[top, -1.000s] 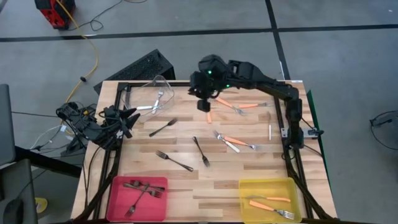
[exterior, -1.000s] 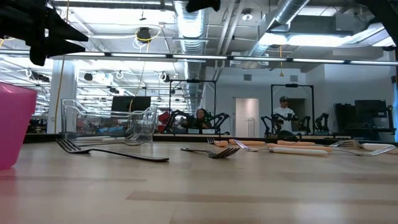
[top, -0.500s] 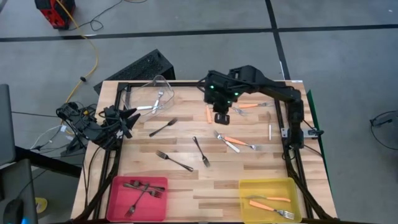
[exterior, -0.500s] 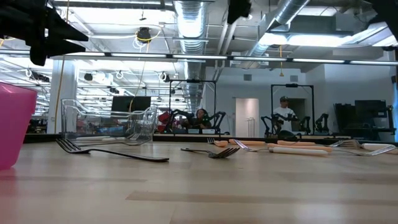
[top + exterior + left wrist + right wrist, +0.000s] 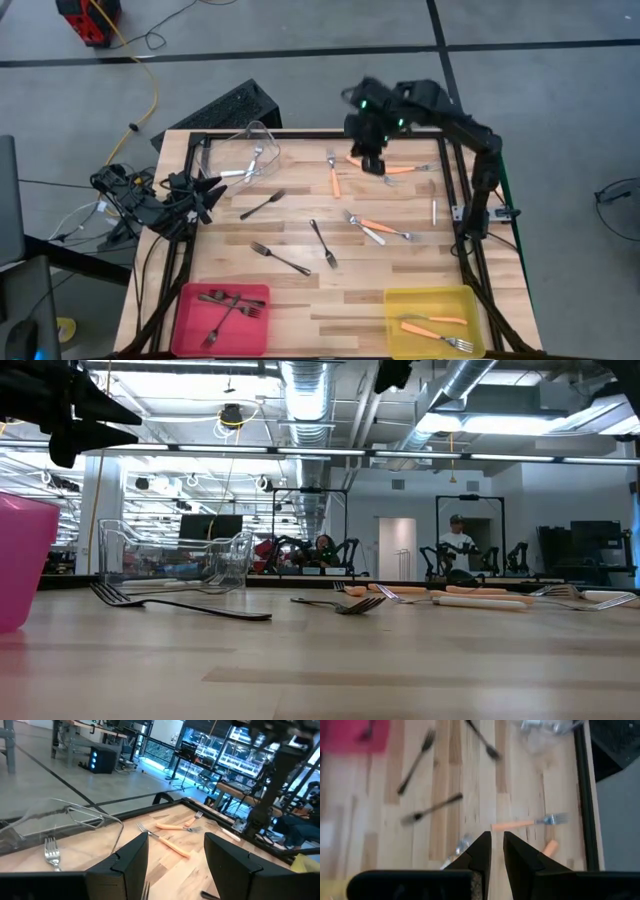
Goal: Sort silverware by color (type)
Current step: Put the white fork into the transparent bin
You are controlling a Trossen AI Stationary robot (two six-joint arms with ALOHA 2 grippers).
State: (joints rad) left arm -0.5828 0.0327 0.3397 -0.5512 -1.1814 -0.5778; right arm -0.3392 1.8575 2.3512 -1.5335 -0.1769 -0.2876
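High view: right end effector (image 5: pixel 372 163) hovers over the far side of the desk (image 5: pixel 300 300), above orange-handled forks (image 5: pixel 395 169); another orange fork (image 5: pixel 334 176) lies just beside it. Left end effector (image 5: pixel 205 195) sits at the desk's left edge. Black forks (image 5: pixel 322 243) lie mid-desk, more in the pink bin (image 5: pixel 222 318). Orange forks also in the yellow bin (image 5: pixel 434 322); silver fork in the clear bin (image 5: pixel 245 150).

Low view: forks (image 5: pixel 340 603) lie flat on the desk; pink bin at the left edge, clear bin behind.

Left wrist view: fingers (image 5: pixel 132 862) spread wide apart, holding nothing; orange forks (image 5: pixel 172 826) beyond.

Right wrist view: fingers (image 5: pixel 480 851) nearly closed with a thin gap, nothing between them; an orange fork (image 5: pixel 530 823) and black forks (image 5: pixel 431 808) on the desk below.
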